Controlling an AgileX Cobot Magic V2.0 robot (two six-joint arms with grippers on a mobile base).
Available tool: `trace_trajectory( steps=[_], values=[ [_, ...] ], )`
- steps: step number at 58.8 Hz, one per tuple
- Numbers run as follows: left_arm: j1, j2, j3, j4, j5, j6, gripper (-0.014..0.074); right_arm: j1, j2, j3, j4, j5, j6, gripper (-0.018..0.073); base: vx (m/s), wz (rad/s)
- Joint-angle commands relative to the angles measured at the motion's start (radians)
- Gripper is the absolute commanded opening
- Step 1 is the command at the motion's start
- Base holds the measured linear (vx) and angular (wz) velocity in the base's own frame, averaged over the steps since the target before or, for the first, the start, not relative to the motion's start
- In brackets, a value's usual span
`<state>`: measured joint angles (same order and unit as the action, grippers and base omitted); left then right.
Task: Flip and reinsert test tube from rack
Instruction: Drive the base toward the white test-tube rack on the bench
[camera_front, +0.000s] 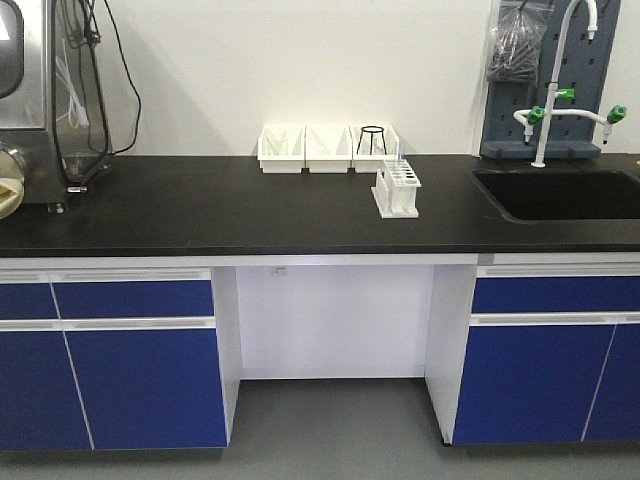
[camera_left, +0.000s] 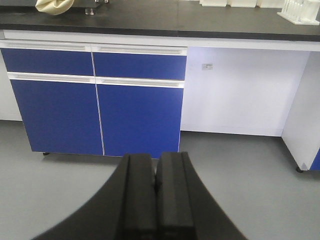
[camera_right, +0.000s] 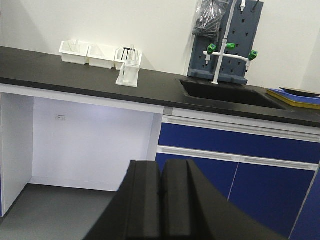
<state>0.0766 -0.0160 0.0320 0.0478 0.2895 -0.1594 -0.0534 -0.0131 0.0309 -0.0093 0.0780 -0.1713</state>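
White wall (camera_front: 300, 60) is seen behind a long black counter (camera_front: 200, 215), which is carried on blue cabinets (camera_front: 130, 380) with an open white recess between them, above a grey floor (camera_front: 330, 420). At the left end of the counter a metal machine (camera_front: 40, 90) with hanging black cables is placed. At the right end a dark sink (camera_front: 560, 195) is set into the top, and behind it a grey pegboard (camera_front: 580, 70) is mounted, with a white tap (camera_front: 545, 100) with green handles in front of it.

The left gripper (camera_left: 156, 200) is held back from the counter, a little above the level of its top and facing the cabinets; its two black fingers are pressed together and nothing is held between them. The right gripper (camera_right: 161, 200) is likewise held back from the counter, above the level of its top, fingers closed against each other and empty. Both are kept well apart from the counter's contents.

Three white bins (camera_front: 328, 148) are lined up against the wall near the middle of the counter, and a small black ring stand (camera_front: 372, 138) is kept in the right-hand one. Just in front of that bin the white rack (camera_front: 397, 190) is placed on the counter, between the bins and the sink. The test tube (camera_front: 392, 177) is seen upright in the rack, rising a little above its top plate; at this size it cannot be told which hole is occupied.
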Motion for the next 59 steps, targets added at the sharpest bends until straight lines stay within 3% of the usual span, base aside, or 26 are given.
trace_trajectory(
  steps=[1, 59],
  values=[
    [-0.007, -0.012, 0.000, -0.004, -0.087, 0.000, -0.0006, -0.005, -0.008, 0.001, -0.003, -0.089, -0.012, -0.0009, 0.00, 0.00],
    [-0.007, -0.012, 0.000, -0.004, -0.087, 0.000, -0.0006, -0.005, -0.008, 0.001, -0.003, -0.089, -0.012, -0.0009, 0.01, 0.00]
  ],
)
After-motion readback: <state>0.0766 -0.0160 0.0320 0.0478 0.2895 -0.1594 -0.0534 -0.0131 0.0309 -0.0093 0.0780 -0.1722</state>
